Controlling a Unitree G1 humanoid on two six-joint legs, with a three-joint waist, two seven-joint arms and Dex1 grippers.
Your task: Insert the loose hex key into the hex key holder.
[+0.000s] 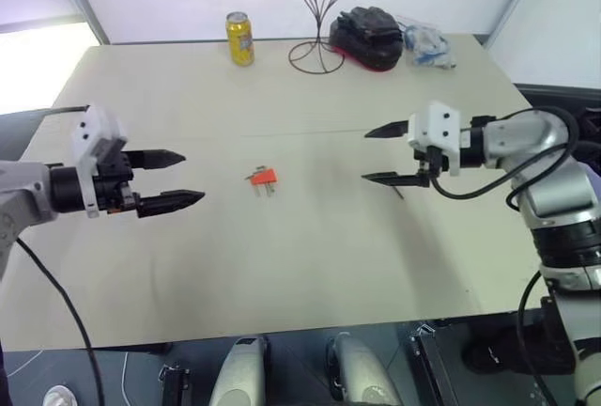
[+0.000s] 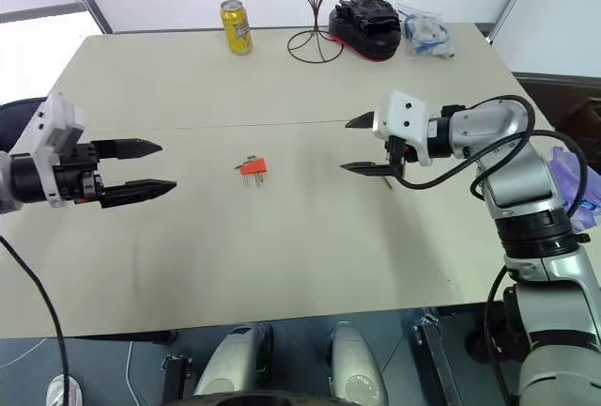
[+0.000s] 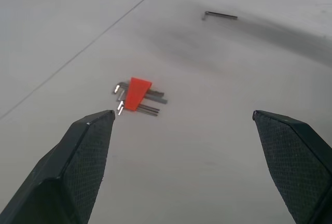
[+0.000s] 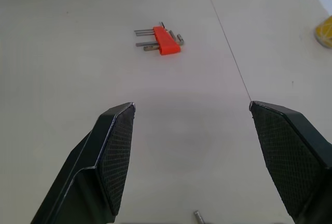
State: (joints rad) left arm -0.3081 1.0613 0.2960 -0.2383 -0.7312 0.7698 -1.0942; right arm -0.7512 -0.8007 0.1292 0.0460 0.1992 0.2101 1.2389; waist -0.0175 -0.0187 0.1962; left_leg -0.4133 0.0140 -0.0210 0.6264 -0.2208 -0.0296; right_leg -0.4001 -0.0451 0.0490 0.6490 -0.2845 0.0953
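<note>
Can (image 1: 239, 39) lettering too small

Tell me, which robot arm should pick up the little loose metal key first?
Probably the right. The loose hex key lies on the table just under the open right gripper; the left gripper hangs beyond the orange holder.

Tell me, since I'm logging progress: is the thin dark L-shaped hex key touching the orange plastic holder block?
Apart. The left wrist view shows bare table between the loose hex key and the holder.
</note>
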